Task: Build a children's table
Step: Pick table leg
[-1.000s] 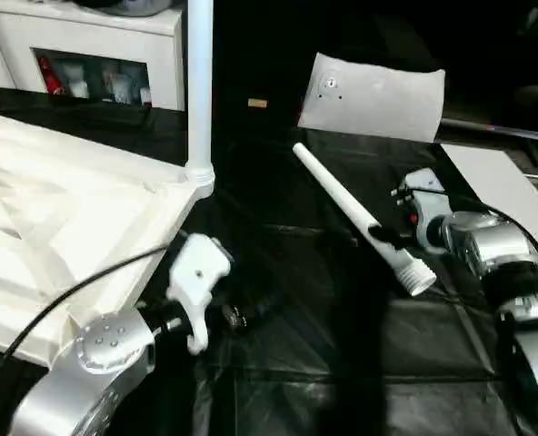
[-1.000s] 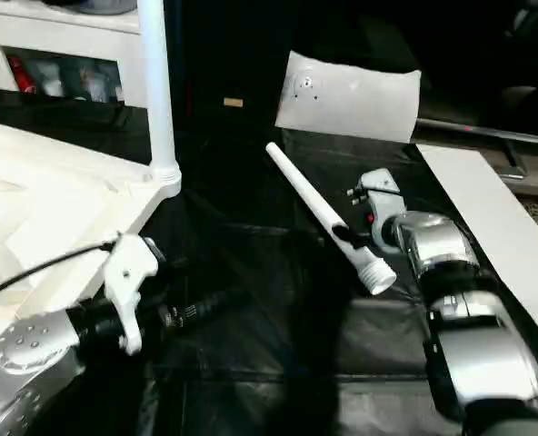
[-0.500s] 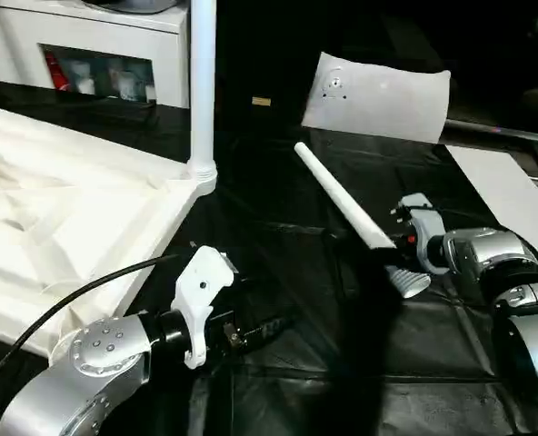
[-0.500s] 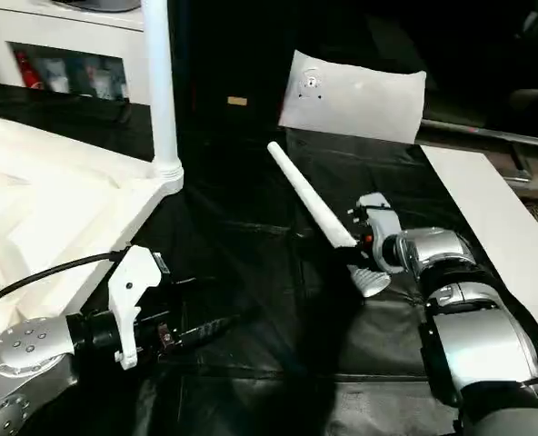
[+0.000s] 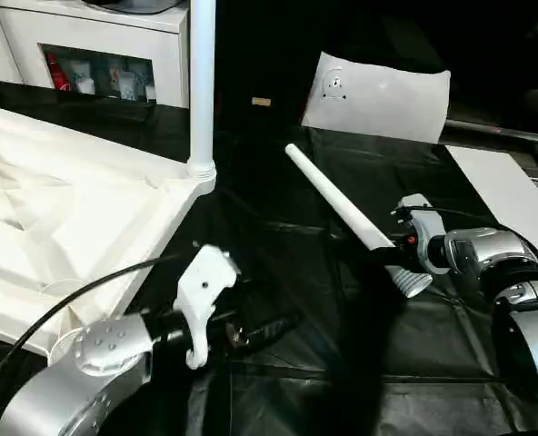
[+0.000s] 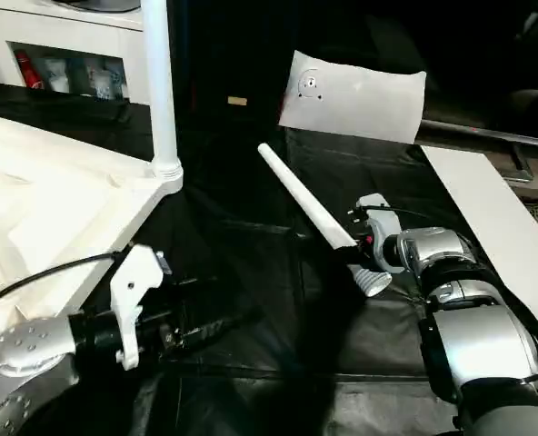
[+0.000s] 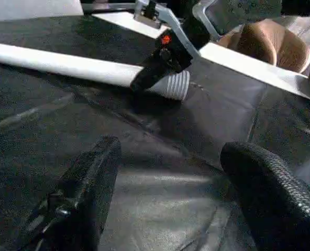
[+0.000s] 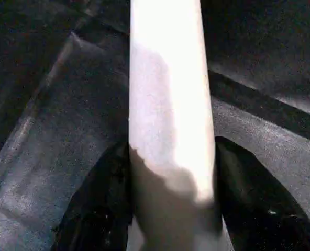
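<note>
The right hand [image 5: 389, 245] has just clenched on the loose leg [image 5: 342, 207] near its threaded end, lying across the black tabletop [image 5: 287, 381], ready for lifting toward the upturned table top [image 5: 87, 227]; the left hand [image 7: 165, 193] hangs released.

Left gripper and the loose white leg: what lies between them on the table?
Bare black sheet between left gripper and leg, in left wrist view.

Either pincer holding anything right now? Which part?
Right pincer grips the loose table leg near its ribbed thick end; its fingers sit either side of it. Left pincer is open, holding nothing.
</note>
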### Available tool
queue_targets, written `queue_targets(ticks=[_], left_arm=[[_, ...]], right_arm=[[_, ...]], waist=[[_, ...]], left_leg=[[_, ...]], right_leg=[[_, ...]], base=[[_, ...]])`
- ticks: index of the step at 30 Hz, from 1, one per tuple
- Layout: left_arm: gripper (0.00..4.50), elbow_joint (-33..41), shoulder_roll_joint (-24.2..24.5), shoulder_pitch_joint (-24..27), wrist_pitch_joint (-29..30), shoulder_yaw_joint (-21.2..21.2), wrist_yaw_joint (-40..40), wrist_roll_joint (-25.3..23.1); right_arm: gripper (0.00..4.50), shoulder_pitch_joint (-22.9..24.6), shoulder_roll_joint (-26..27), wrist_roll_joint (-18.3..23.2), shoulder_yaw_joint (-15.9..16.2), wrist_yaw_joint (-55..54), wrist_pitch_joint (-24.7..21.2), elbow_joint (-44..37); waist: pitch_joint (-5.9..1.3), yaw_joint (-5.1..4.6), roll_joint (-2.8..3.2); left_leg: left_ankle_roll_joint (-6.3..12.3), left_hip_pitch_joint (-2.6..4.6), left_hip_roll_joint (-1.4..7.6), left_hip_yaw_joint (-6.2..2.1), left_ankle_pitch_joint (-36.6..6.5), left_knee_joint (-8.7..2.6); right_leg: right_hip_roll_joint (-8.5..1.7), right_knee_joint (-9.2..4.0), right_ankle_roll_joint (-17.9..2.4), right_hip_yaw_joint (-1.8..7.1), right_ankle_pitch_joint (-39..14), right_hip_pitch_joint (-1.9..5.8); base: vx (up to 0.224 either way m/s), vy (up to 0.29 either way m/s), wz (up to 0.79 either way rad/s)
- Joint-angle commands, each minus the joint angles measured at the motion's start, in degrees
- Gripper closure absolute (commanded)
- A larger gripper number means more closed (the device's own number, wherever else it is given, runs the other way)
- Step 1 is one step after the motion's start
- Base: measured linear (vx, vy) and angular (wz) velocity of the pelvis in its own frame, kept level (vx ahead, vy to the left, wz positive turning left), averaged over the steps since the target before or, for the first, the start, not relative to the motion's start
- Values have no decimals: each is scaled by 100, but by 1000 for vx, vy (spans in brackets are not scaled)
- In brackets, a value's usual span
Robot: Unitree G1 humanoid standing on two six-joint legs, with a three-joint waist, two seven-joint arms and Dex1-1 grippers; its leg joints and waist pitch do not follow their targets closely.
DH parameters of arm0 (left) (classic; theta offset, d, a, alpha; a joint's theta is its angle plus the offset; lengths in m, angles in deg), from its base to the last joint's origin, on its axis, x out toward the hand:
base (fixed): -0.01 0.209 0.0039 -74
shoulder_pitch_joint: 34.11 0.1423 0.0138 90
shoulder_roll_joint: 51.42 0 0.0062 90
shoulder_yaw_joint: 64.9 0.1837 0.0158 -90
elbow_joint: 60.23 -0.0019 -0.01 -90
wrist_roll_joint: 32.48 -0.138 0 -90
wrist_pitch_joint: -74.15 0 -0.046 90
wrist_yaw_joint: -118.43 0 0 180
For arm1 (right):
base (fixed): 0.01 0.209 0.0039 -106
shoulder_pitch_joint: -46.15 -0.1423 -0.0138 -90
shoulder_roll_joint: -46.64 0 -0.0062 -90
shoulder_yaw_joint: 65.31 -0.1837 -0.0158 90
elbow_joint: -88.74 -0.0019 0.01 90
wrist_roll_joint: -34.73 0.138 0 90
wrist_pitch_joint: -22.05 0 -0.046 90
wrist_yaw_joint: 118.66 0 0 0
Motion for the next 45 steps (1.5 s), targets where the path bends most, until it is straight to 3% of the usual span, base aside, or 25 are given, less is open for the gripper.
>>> queue_targets(ticks=[1,2,3,5,8,9,10,11,12,13,14,15,16,18,19,21,24,25,26,28,29,33,41,43,45], left_arm=[[97,-99,-33,-31,-98,136,-74,-98],[97,-106,-30,-28,-114,131,-82,-101],[97,-203,-70,-71,-184,106,-145,-158],[97,-297,-107,-122,-232,78,-210,-212],[97,-721,-308,-405,-351,-106,-476,-337],[97,-861,-406,-509,-397,-185,-551,-329],[97,-941,-466,-569,-427,-233,-593,-316],[97,-1108,-574,-720,-476,-284,-648,-295],[97,-1210,-638,-814,-504,-310,-681,-281],[81,-1307,-710,-919,-506,-341,-717,-254],[71,-1394,-791,-1023,-519,-384,-725,-194],[64,-1725,-1077,-1433,-590,-575,-753,24],[64,-1753,-1096,-1465,-597,-588,-755,37],[58,-2115,-1292,-1855,-665,-747,-763,180],[44,-2242,-1347,-1980,-676,-799,-762,222],[21,-2410,-1469,-2179,-580,-922,-766,380],[13,-2766,-1904,-2858,-238,-1419,-674,1304],[1,-2891,-2015,-3059,-156,-1540,-682,1533],[1,-3028,-2143,-3279,-65,-1639,-674,1789],[0,-3087,-2196,-3369,-41,-1673,-657,1879],[0,-3121,-2228,-3416,-26,-1693,-655,1914],[0,-3329,-2393,-3658,136,-1812,-650,2190],[0,-3411,-2485,-3802,324,-2072,-754,2746],[0,-3406,-2530,-3795,309,-2152,-713,2900],[34,-3360,-2523,-3773,316,-2178,-559,3009]], right_arm=[[259,-50,-114,5,-103,80,127,34],[259,-50,-112,8,-109,73,138,35],[259,-53,-102,119,-241,0,167,2],[259,-55,-91,220,-370,-73,218,-41],[259,-29,11,822,-1029,-268,442,-365],[259,18,61,1032,-1246,-343,540,-537],[259,51,92,1150,-1370,-391,602,-645],[259,161,169,1345,-1566,-458,715,-920],[259,234,219,1456,-1678,-496,783,-1097],[259,339,282,1569,-1784,-520,854,-1341],[259,439,347,1680,-1873,-487,846,-1581],[259,888,686,2234,-2212,-372,735,-2764],[259,923,714,2283,-2240,-363,720,-2858],[259,1341,1028,2839,-2481,-258,469,-3927],[259,1486,1116,3012,-2515,-225,359,-4254],[259,1742,1233,3333,-2504,-177,113,-4777],[259,2355,1473,4028,-2160,145,-460,-5912],[259,2525,1539,4174,-2033,177,-599,-6239],[259,2734,1610,4383,-1891,183,-804,-6651],[259,2827,1639,4477,-1836,175,-913,-6842],[259,2877,1653,4525,-1821,164,-983,-6953],[259,3241,1678,4954,-1722,67,-1519,-7699],[259,3455,1566,5374,-1701,-145,-1994,-8170],[259,3478,1550,5439,-1712,-164,-2067,-8222],[259,3502,1526,5532,-1717,-159,-2158,-8274]], waist=[[-366,31,130],[-368,27,124],[-363,23,165],[-358,20,155],[-370,30,256],[-365,12,269],[-383,17,244],[-396,59,368],[-386,43,313],[-401,82,417],[-419,67,361],[-421,107,459],[-421,107,459],[-447,149,420],[-451,187,444],[-439,203,449],[-425,245,462],[-445,272,485],[-445,281,432],[-450,276,444],[-449,304,413],[-438,341,391],[-435,347,364],[-454,351,366],[-457,346,371]], left_leg=[[-41,-49,383,-122,-828,-495],[-37,-53,381,-118,-811,-493],[-44,-50,378,-119,-868,-495],[-36,-41,372,-111,-930,-494],[-18,-24,359,-116,-983,-490],[8,-18,356,-103,-1050,-493],[23,-32,353,-112,-1013,-487],[54,-31,345,-122,-877,-478],[103,-43,336,-94,-866,-482],[128,-42,322,-105,-758,-472],[186,-44,332,-89,-651,-469],[228,-49,322,-87,-570,-468],[228,-49,322,-87,-570,-468],[350,-51,317,-78,-451,-497],[408,-11,323,-73,-414,-512],[368,-9,301,-55,-470,-526],[389,-4,250,-18,-504,-521],[387,21,289,-50,-500,-544],[387,-11,284,-58,-465,-566],[364,-24,304,-80,-395,-575],[367,18,301,-51,-375,-560],[360,-4,271,-44,-294,-572],[259,-21,266,-53,-288,-583],[273,-28,282,-57,-180,-591],[282,-28,306,-66,-127,-600]], right_leg=[[-579,-468,-1098,386,-2246,311],[-578,-470,-1103,387,-2224,315],[-572,-474,-1102,386,-2245,312],[-568,-497,-1080,380,-2294,307],[-556,-492,-1045,377,-2267,313],[-544,-536,-1025,365,-2285,306],[-553,-515,-1018,358,-2273,328],[-567,-475,-1054,370,-2168,340],[-545,-531,-1025,371,-2185,331],[-554,-501,-1042,374,-2111,355],[-536,-492,-1101,370,-1955,349],[-543,-476,-1153,374,-1880,361],[-543,-476,-1153,374,-1880,361],[-513,-516,-1002,368,-1787,399],[-517,-525,-946,375,-1830,368],[-513,-565,-903,363,-2002,377],[-495,-650,-711,357,-2295,379],[-507,-648,-702,340,-2274,366],[-511,-660,-635,312,-2357,398],[-537,-644,-653,311,-2328,397],[-539,-665,-632,328,-2365,361],[-521,-712,-318,322,-2640,363],[-531,-750,-98,292,-2828,366],[-535,-735,-124,291,-2633,380],[-543,-717,-207,293,-2461,378]], base=[[0,0,0],[0,0,0],[0,0,0],[0,0,0],[0,0,0],[0,0,0],[0,0,0],[0,0,0],[0,0,0],[0,0,0],[0,0,0],[0,0,0],[0,0,0],[0,0,0],[0,0,0],[0,0,0],[0,0,0],[0,0,0],[0,0,0],[0,0,0],[0,0,0],[0,0,0],[0,0,0],[0,0,0],[0,0,0]])
